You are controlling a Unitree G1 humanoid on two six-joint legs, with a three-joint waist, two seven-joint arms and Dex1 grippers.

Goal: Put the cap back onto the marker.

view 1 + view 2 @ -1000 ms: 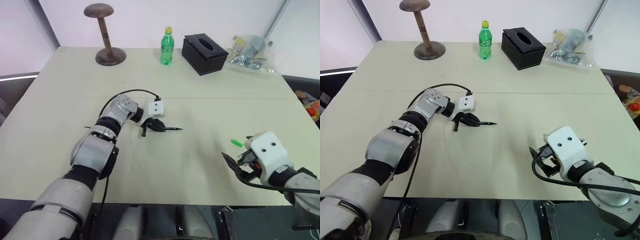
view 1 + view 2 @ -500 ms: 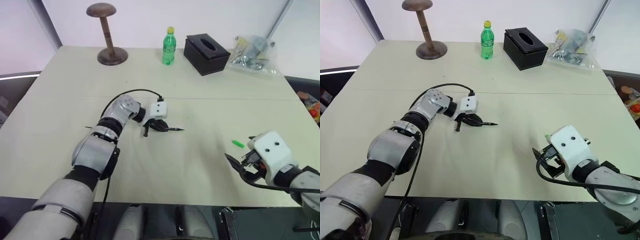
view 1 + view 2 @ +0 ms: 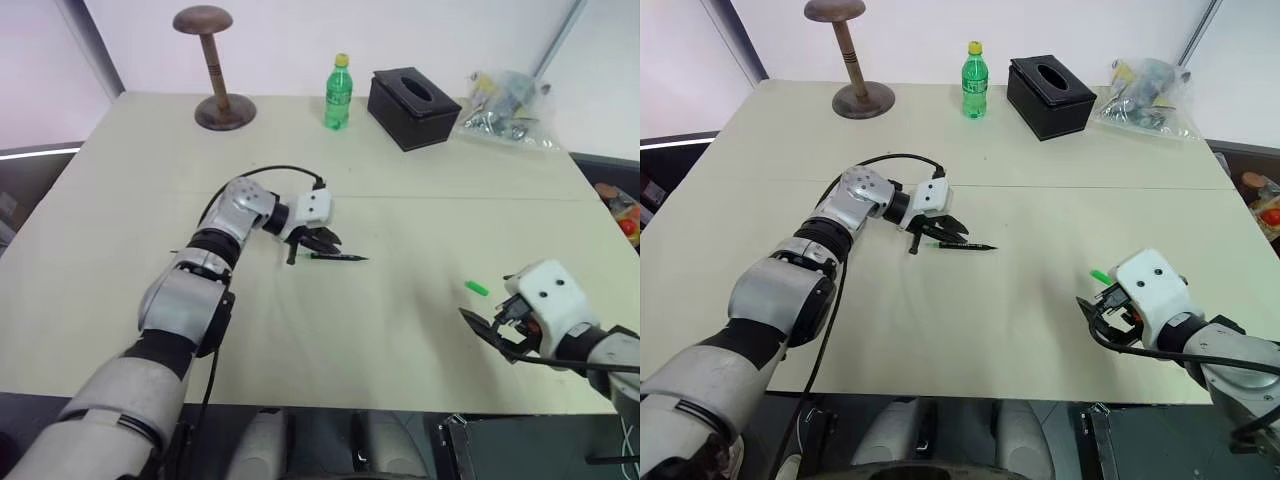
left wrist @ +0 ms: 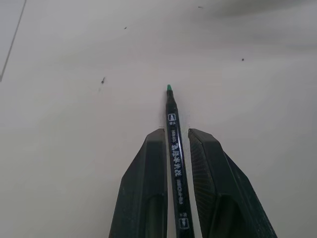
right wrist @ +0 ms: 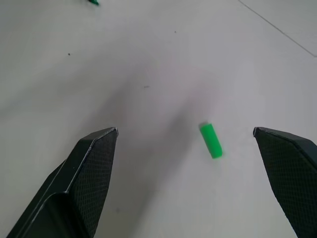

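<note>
My left gripper is shut above the marker, a thin black stick lying on the table near its middle. The marker's small green tip sticks out past the fingers and points to the right. The cap, a tiny bright green cylinder, lies on the table at the front right. My right gripper hangs well above the table on the near side of the cap, open wide. The cap lies ahead of its fingertips, nearer one of them, and touches neither.
Along the far edge stand a wooden hat stand, a green bottle, a black tissue box and a clear plastic bag of small items. The table's front edge runs just below my right gripper.
My left gripper has risen slightly away from the marker and turned a little. My right gripper has shifted a little to the right, still open.
</note>
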